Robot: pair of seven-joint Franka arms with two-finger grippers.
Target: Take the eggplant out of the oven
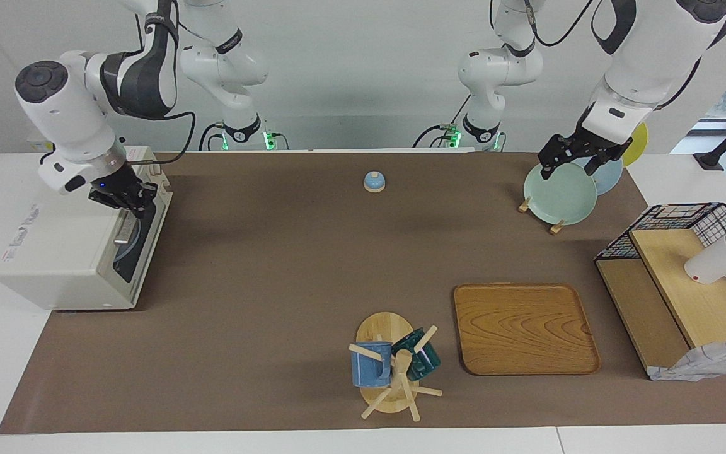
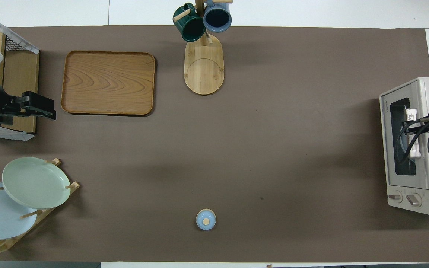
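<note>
On the brown mat [image 1: 262, 284], the oven [image 1: 73, 252] door is shut, hiding its inside; the right gripper [image 1: 125, 197] clamps its handle [image 1: 125, 230]; the left gripper [image 1: 574, 156], fingers apart, waits beside the plates [image 1: 558, 195].

Robotics lab: two white arms bolted at the desk [image 1: 275, 265] edge, cabled, green status lights; kitchen props staged around the oven [image 1: 79, 252] on brown mat.

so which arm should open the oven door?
Right. Its hand is already at the oven door handle, shut on it by the look of it. The left hand waits open beside the plate rack, at the other end.
</note>
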